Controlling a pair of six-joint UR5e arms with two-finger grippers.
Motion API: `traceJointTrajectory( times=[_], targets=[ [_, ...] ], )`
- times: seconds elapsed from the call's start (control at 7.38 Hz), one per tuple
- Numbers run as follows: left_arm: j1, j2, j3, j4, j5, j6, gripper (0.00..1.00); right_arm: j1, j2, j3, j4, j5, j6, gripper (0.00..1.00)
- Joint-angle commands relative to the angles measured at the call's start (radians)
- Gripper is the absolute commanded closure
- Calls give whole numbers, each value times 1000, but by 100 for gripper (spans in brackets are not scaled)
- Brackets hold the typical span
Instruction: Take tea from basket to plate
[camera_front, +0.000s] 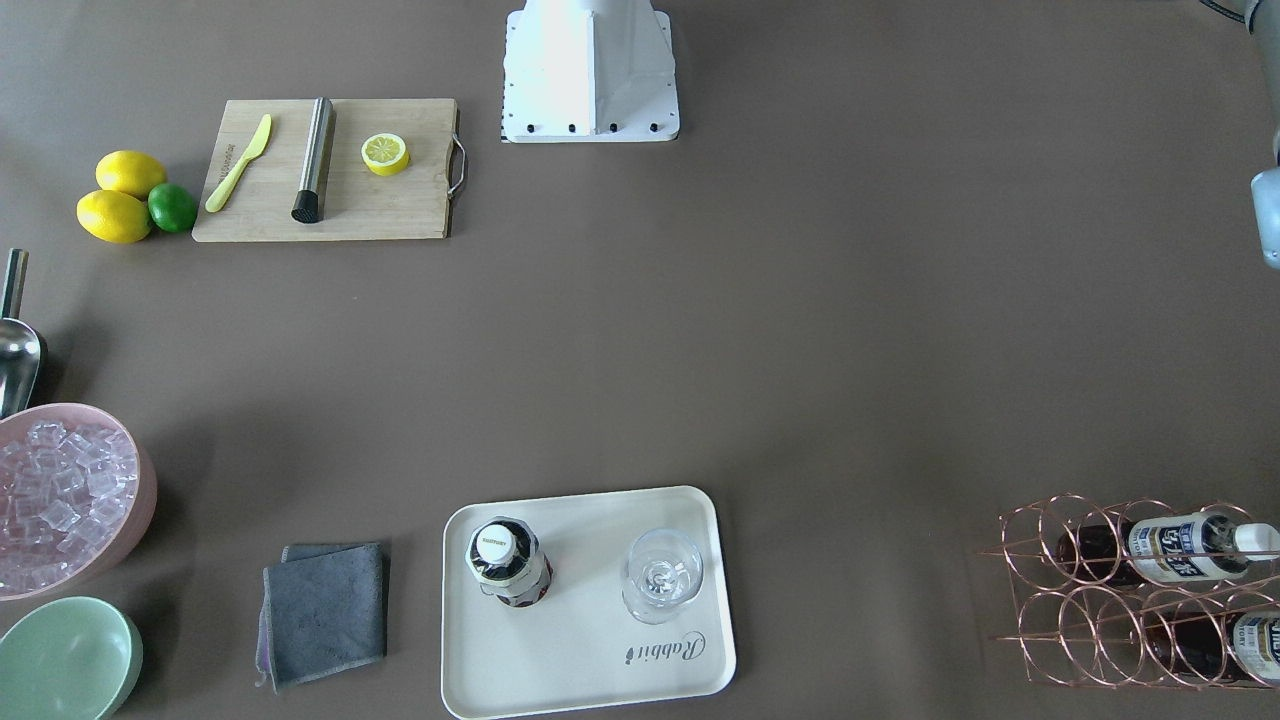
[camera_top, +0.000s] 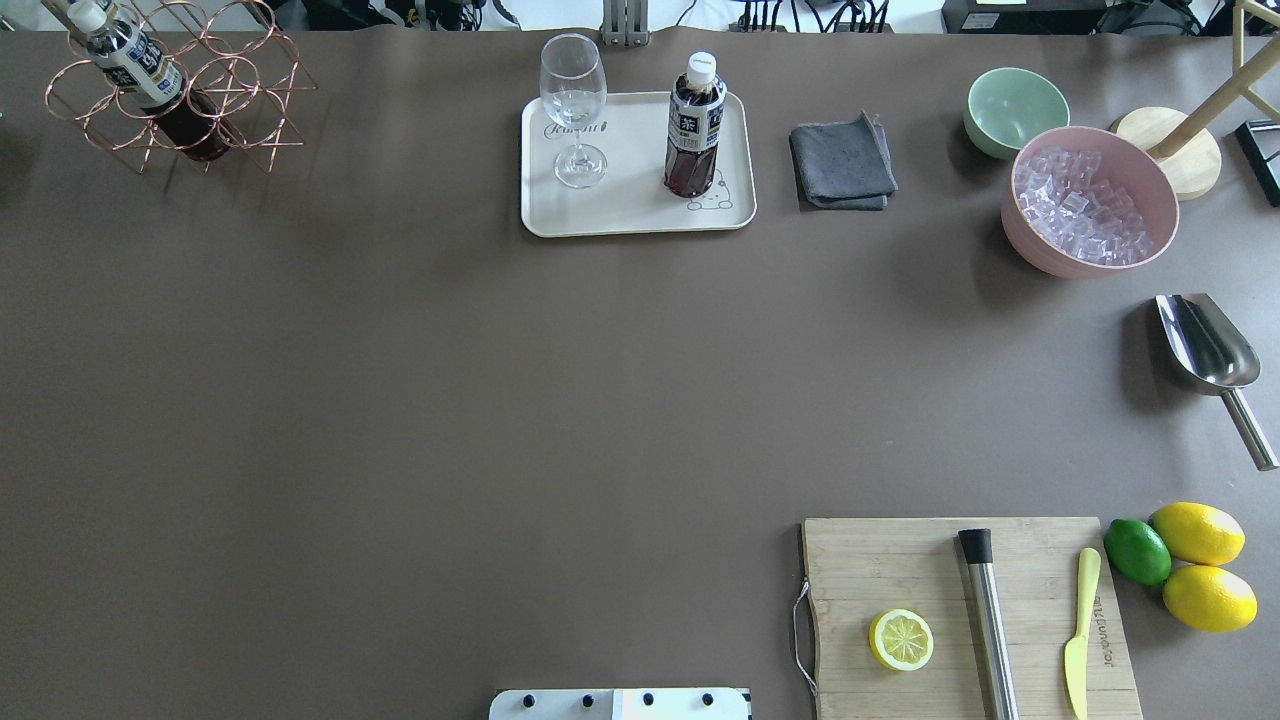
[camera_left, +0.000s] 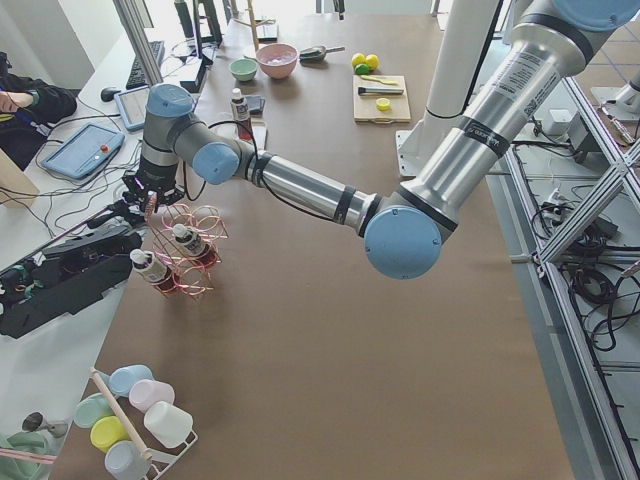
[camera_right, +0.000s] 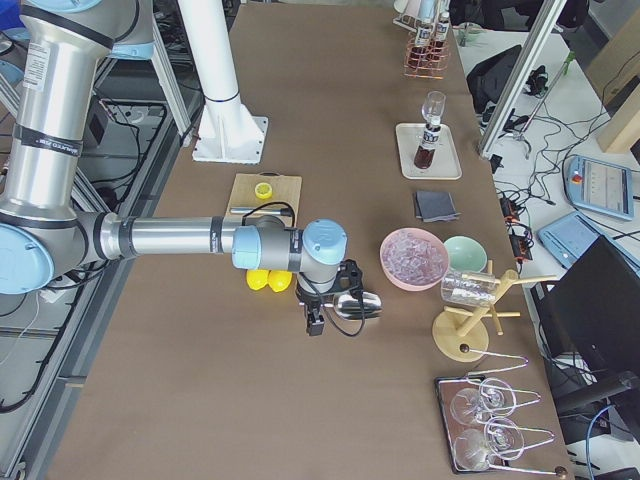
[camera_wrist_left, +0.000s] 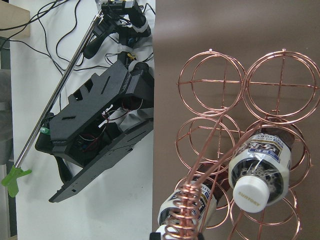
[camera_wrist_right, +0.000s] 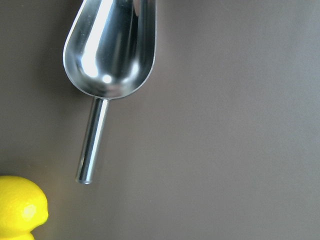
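One tea bottle (camera_front: 508, 562) stands upright on the cream plate (camera_front: 590, 660), next to a wine glass (camera_front: 662, 575); it also shows in the overhead view (camera_top: 695, 125). Two more tea bottles (camera_wrist_left: 260, 172) (camera_wrist_left: 187, 210) lie in cells of the copper wire basket (camera_wrist_left: 210, 80), which stands at the table's far left corner (camera_top: 245, 95). My left gripper (camera_left: 148, 195) is closed on the basket's handle, above the table edge. My right gripper (camera_right: 315, 322) hangs over the metal scoop (camera_wrist_right: 110, 50); I cannot tell its state.
A wooden cutting board (camera_top: 900, 570) carries a lemon half, a muddler and a yellow knife. Two lemons and a lime (camera_top: 1138, 550) lie beside it. A pink ice bowl (camera_top: 1090, 205), a green bowl (camera_top: 1015, 110) and a grey cloth (camera_top: 842, 162) sit right of the plate.
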Motion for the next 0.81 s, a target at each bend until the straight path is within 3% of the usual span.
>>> traceJointTrajectory(
  times=[0.0, 0.14, 0.27, 0.41, 0.54, 0.68],
  targets=[
    [2, 5, 6, -16, 0, -1, 100, 125, -8, -72, -3, 20, -104, 1],
    [2, 3, 6, -18, 5, -1, 100, 149, -10, -70, -3, 22, -106, 1],
    [2, 3, 6, -19, 6, -3, 91, 167, -11, -78, -4, 23, -103, 1],
    [2, 3, 9, -19, 6, -6, 41, 184, -11, -79, -7, 22, -93, 1],
    [0, 3, 20, -24, 6, -6, 3, 184, -10, -78, -12, 19, -93, 1],
    [0, 0, 23, -30, 6, -8, 3, 201, -24, -67, -12, 20, -96, 1]
  ],
)
